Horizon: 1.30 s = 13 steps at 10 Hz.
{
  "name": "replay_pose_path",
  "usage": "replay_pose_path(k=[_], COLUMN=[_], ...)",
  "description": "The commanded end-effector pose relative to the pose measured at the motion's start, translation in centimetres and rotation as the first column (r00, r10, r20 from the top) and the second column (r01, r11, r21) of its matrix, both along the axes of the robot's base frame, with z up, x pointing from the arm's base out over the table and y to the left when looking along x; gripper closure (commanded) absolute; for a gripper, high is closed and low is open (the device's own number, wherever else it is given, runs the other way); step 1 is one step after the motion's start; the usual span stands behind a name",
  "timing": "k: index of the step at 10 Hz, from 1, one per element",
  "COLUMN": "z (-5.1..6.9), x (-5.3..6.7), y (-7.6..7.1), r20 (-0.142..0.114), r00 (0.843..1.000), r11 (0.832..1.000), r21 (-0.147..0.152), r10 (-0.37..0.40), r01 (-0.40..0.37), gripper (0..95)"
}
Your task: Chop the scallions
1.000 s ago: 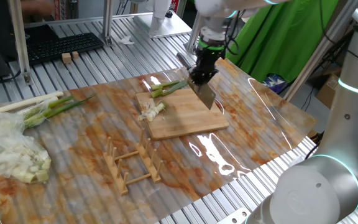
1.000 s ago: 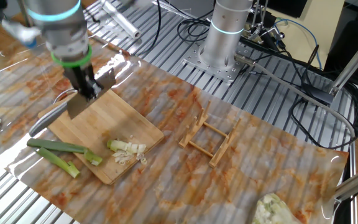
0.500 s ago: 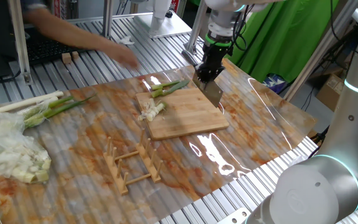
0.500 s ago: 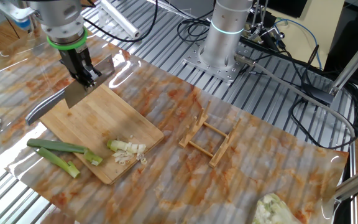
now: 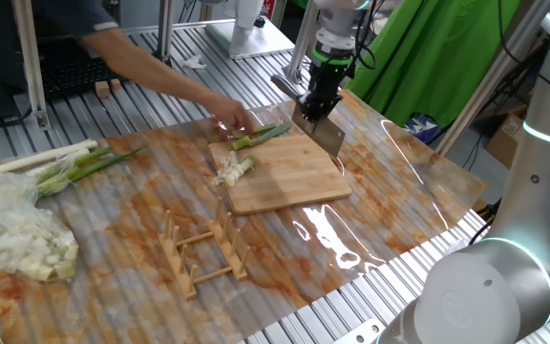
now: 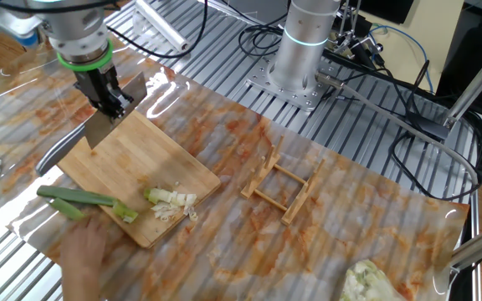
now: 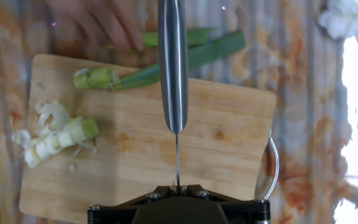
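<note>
My gripper [image 5: 315,100] is shut on a knife [image 5: 325,141] and holds it over the far edge of the wooden cutting board [image 5: 289,182]. In the hand view the steel handle [image 7: 173,62] points away from my gripper [image 7: 176,185] and crosses the scallions [image 7: 213,50]. These green stalks [image 5: 261,135] lie at the board's far corner. A person's hand [image 5: 227,115] rests on them. Short white and pale-green cut bits [image 7: 58,134] lie on the board's left side, and also show in the other fixed view [image 6: 170,201].
A wooden rack [image 5: 203,253] stands in front of the board. A bundle of long whole stalks [image 5: 65,162] and a pale heap under plastic [image 5: 17,234] lie at the left. A second arm's base [image 6: 304,50] stands behind the table.
A person's hand has reached in and now touches the green stalks. My gripper with the knife has stayed nearly in place over the board's far edge.
</note>
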State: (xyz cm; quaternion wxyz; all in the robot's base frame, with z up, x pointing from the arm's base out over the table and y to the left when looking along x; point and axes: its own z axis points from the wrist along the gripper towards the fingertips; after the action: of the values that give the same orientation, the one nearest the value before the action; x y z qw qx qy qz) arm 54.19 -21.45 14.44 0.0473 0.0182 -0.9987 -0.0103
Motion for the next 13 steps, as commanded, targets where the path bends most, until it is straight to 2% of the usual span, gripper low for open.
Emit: replay_pose_path(k=[1, 3, 4, 6, 11, 13], z=[0.8, 1.2, 1.4, 1.5, 1.6, 1.8], x=[0.0, -0.2, -0.3, -0.4, -1.0, -1.6], y=[0.7, 0.9, 1.0, 1.1, 1.9, 2.8], r20=[0.063, 0.075, 0.094, 0.103, 0.119, 0.126], r00=[0.994, 0.988, 0.982, 0.976, 0.975, 0.974], r11=[0.993, 0.985, 0.98, 0.974, 0.968, 0.969], r21=[0.065, 0.092, 0.1, 0.105, 0.145, 0.142], r10=[0.093, 0.138, 0.164, 0.19, 0.188, 0.187], r01=[-0.097, -0.145, -0.173, -0.2, -0.204, -0.204], gripper=[95.0, 95.0, 95.0, 95.0, 95.0, 95.0])
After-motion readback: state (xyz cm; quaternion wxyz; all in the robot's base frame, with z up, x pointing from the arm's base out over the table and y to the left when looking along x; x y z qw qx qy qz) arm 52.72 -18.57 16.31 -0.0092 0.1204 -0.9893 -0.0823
